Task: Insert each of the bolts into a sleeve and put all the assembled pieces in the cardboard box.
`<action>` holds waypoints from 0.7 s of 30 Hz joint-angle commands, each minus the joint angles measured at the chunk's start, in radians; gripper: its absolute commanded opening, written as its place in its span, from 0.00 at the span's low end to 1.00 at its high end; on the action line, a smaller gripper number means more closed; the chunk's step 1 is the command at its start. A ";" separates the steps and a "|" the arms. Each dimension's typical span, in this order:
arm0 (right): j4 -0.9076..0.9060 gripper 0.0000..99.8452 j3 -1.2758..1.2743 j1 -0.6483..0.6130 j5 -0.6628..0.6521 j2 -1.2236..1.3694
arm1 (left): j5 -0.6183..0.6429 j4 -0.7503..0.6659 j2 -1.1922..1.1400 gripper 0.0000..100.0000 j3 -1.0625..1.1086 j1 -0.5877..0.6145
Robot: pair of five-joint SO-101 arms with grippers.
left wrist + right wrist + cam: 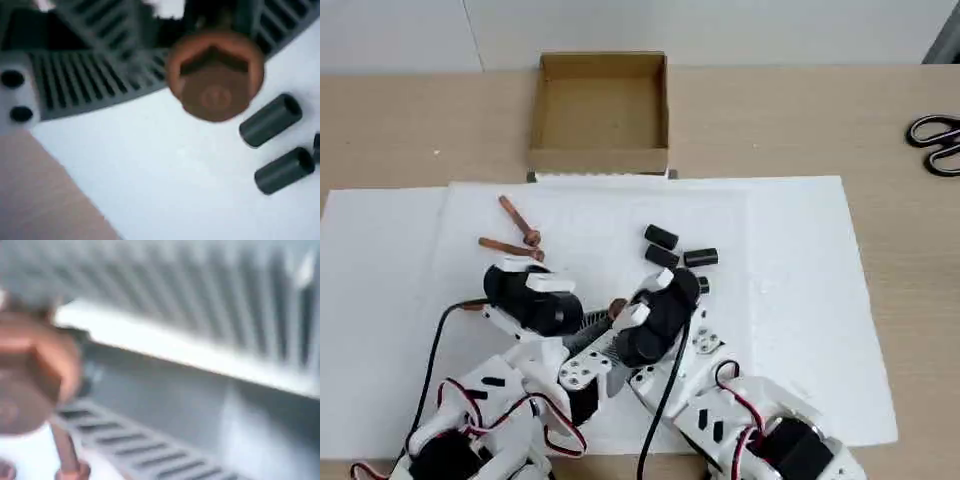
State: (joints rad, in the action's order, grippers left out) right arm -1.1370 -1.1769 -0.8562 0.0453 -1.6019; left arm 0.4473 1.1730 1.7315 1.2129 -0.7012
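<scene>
Bolt (617, 308), copper-coloured, sits where the left hand (603, 322) and right hand (632, 316) meet over a white sheet (790, 300) on the table (800, 110), seen from overhead. Up close, the left wrist view gives us its six-sided head, with two black sleeves (270, 120) lying on the sheet beyond. We cannot tell how far either hand is open, or which grips the bolt. Overhead, two loose bolts (520, 220) and several sleeves (661, 237) lie near; the cardboard box (599, 160) stands farther back
</scene>
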 commanded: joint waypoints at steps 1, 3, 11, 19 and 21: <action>0.028 0.00 0.006 -0.001 -0.005 0.002 | -0.003 0.012 0.006 0.23 -0.007 0.000; 0.028 0.00 0.006 -0.001 -0.005 0.002 | -0.003 0.011 0.006 0.23 -0.008 0.000; 0.022 0.00 0.002 -0.001 -0.005 0.002 | -0.006 0.012 0.006 0.23 -0.013 0.089; 0.030 0.00 -0.043 -0.001 -0.005 -0.005 | -0.005 0.043 0.006 0.23 -0.160 0.110; 0.030 0.00 -0.043 -0.001 -0.005 -0.005 | -0.003 0.060 0.006 0.22 -0.180 0.110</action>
State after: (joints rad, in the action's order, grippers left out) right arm -1.1385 -1.2306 -0.8531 0.0437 -1.5988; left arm 0.4457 1.2160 1.7438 1.0871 -0.5984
